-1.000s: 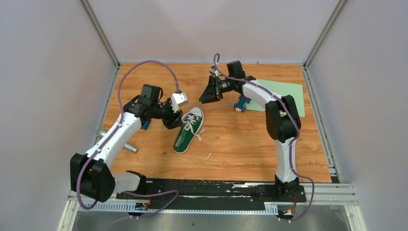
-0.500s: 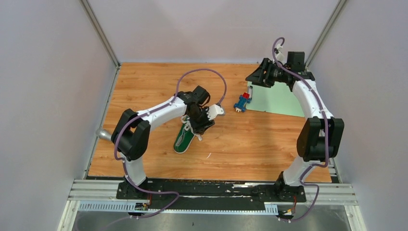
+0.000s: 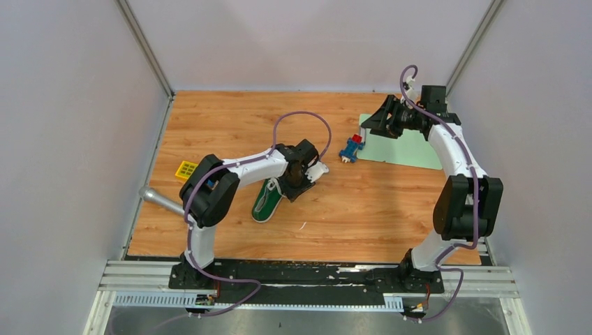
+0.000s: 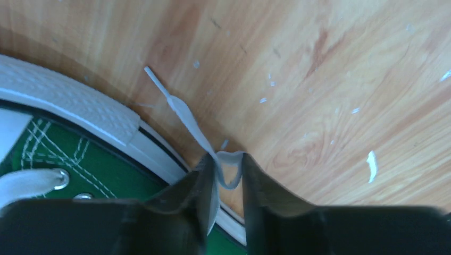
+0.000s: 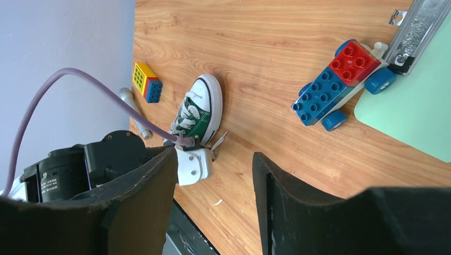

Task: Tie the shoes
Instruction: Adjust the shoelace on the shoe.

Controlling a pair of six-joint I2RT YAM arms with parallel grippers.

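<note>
You had the green sneaker (image 3: 266, 201) lying on the wooden table (image 3: 377, 209), a little left of centre in the overhead frame, its heel toward the bottom. Your left gripper (image 4: 226, 175) was down at the shoe's right flank, just beside the white sole edge (image 4: 74, 103). Its jaws stood narrowly apart, and a white lace (image 4: 186, 114) ran up and to the left from between them. A small loop of that lace sat in the gap, against the left-hand finger (image 4: 202, 186). Whether it was truly pinched I cannot tell. Your right gripper (image 5: 213, 159) gaped wide and carried nothing, at the upper right of the overhead frame by the upper-left corner of the pale green mat (image 3: 408, 146). A toy car of blocks (image 3: 351, 148) stood just beside the mat's left edge. A yellow block (image 3: 186, 169) and a silver cylinder (image 3: 159, 200) lay at the table's left.
</note>
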